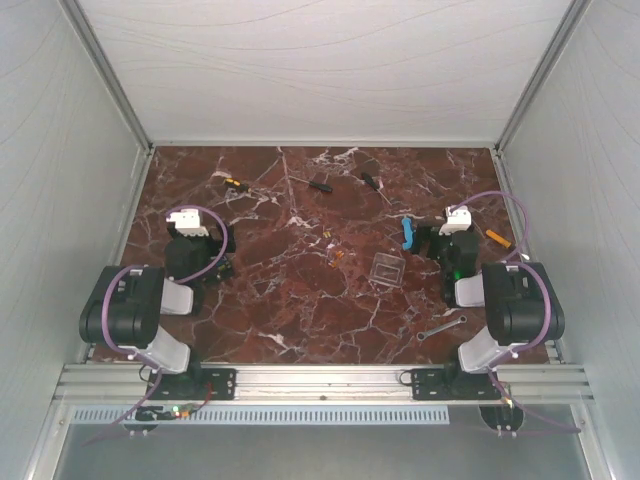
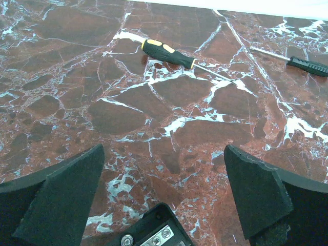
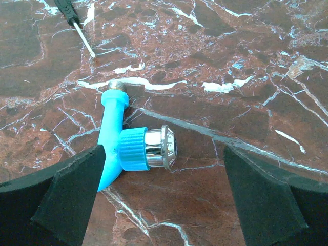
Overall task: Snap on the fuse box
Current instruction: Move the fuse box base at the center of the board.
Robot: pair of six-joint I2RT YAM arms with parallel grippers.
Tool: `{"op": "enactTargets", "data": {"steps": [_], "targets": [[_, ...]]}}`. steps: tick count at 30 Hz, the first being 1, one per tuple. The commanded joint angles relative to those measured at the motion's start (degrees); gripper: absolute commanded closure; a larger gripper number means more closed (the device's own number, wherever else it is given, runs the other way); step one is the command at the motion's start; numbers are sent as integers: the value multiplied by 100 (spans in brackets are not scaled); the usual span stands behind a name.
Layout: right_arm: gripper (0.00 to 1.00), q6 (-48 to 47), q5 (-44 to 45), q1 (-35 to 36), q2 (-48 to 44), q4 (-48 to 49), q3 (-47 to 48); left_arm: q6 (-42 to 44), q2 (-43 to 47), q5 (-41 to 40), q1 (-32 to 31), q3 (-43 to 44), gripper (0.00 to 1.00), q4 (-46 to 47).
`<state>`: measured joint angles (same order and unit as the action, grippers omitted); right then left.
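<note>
Left end effector (image 2: 163, 171): jaws spread wide, nothing between them, both black pads clear of the tabletop (image 2: 102, 113).
Right end effector (image 3: 163, 177): jaws just as wide, gripping nothing; whether its left pad touches the blue fitting cannot be told.
Fuse box (image 2: 154, 230): black base with its open top up, on the left side of the tabletop, at the near edge of the left wrist view between the two pads. Metal screws show inside it.
Clear lid (image 1: 387, 270): square, lying flat, right of centre, well apart from the fuse box and just left of the right end effector.
Blue fitting (image 3: 115, 138): bent blue plastic piece with a threaded metal end and a chrome-faced cap, lying on its side between the right pads, close by the left one.
Yellow-and-black screwdriver (image 2: 168, 53): lying far from the left end effector, tip pointing right.
Black-handled screwdriver (image 2: 307, 65): farther right, near the far edge.
Third screwdriver (image 1: 370, 181): also along the far edge, right of the other two.
Slim metal tool (image 1: 440, 328): near edge, beside the right arm's base.
Small orange bits (image 1: 335, 255): mid-tabletop, left of the clear lid; too small to tell what they are.
</note>
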<state>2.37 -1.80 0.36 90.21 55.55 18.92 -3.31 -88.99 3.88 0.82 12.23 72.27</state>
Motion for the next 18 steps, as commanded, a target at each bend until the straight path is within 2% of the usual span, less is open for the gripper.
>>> {"op": "enactTargets", "data": {"steps": [1,3,7,14,17,18], "targets": [[2,-86,-39,-16,-23,308,38,63,-4,104,32,149,0,247],[2,-61,-153,-76,-26,323,30,59,-4,104,31,149,0,245],[2,32,-1086,-423,-7,607,-89,55,-4,136,50,149,0,247],[2,62,-882,-367,-135,482,-56,38,31,174,61,111,0,298],[2,248,-331,-372,-747,-772,401,-16,346,32,67,44,0,186],[2,398,-187,-364,-1117,-1362,623,-151,745,-334,66,141,0,-375]]}}
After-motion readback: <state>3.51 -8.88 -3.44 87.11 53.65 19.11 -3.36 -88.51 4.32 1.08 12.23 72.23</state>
